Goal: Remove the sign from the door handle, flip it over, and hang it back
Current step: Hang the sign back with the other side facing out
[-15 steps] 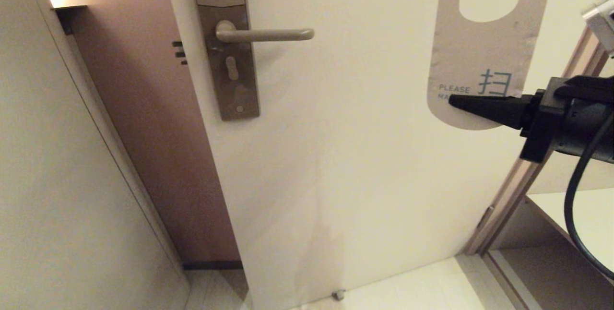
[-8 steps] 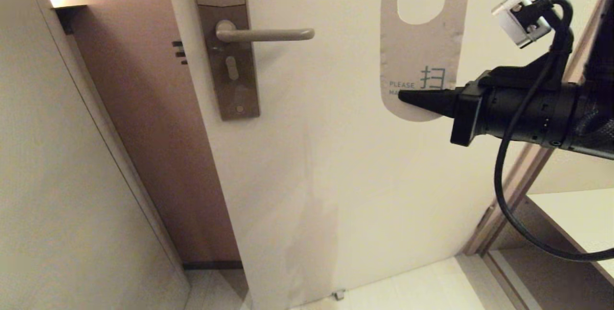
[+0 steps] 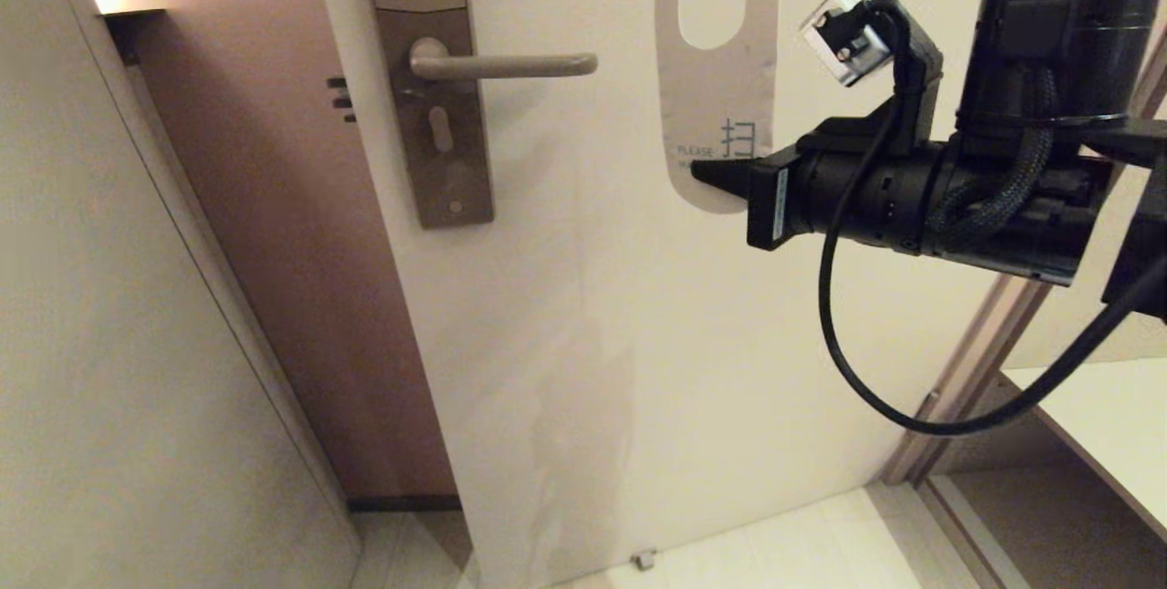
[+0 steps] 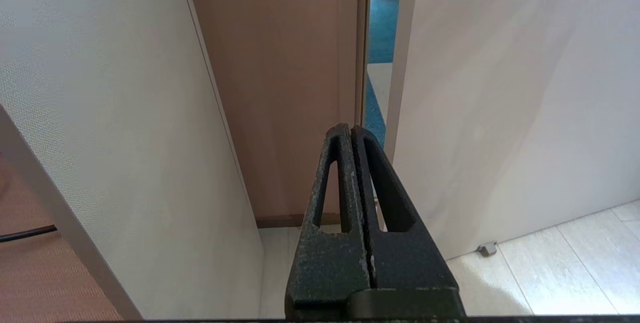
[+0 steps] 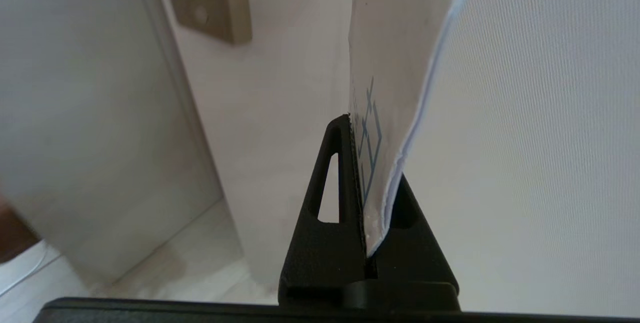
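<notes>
Jaws of right gripper (image 3: 707,175) clamp sign (image 3: 716,69) low, white face outward.
Advise: align oval hole level with handle (image 3: 501,66) tip, approach endwise, release only once seated.

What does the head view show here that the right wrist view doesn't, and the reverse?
Only the head view shows the door handle, the sign's oval hole, clear of the lever's tip, and the right arm reaching in from the right. Only the right wrist view shows the sign edge-on, its lower end pinched between the right gripper's fingers. Both show the white side's printing, the door and the lower end of the handle plate.
</notes>
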Motion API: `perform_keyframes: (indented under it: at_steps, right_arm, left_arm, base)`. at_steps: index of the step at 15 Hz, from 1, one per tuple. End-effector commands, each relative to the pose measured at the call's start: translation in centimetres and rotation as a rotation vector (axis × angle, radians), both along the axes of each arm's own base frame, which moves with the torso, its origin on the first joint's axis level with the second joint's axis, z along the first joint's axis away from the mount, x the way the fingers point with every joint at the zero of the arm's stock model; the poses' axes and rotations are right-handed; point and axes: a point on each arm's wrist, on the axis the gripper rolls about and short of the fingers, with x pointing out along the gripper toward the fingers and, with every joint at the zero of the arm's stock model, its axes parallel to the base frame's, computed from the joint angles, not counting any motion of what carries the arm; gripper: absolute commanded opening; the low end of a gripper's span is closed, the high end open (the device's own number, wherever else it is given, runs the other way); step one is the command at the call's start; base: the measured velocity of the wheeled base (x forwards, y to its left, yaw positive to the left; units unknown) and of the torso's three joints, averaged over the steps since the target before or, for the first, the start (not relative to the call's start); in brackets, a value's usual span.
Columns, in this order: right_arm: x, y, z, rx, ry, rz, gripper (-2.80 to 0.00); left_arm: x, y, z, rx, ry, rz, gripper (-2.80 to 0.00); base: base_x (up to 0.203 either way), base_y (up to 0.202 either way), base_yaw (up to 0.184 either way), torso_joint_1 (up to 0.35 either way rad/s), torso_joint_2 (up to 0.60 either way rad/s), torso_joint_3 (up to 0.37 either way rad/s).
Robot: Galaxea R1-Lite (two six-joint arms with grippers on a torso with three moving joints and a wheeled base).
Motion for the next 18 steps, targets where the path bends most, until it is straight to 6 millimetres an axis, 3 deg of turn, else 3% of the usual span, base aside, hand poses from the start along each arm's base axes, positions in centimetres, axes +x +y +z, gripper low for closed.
perform_keyframes:
  at_steps: [1, 7, 18]
  right_arm:
    - [0.8, 1.4, -0.1, -0.002, -0.004, -0.001, -2.8]
    - [1.1, 3.9, -0.2, -0.003, -0.019, -0.02, -2.8]
    - [2.5, 5.1, -1.0, 0.003, -0.034, -0.132, -2.8]
  left_arm:
    - [0.0, 0.0, 0.0, 0.0, 0.001, 0.001, -2.8]
    - [0.0, 0.0, 0.0, 0.0, 0.001, 0.0, -2.8]
    - [0.0, 0.0, 0.0, 0.0, 0.001, 0.002, -2.8]
  base:
    - [0.0, 0.0, 0.0, 0.0, 0.0, 0.0]
    - [0.0, 0.0, 0.0, 0.0, 0.0, 0.0]
    - [0.0, 0.0, 0.0, 0.0, 0.0, 0.0]
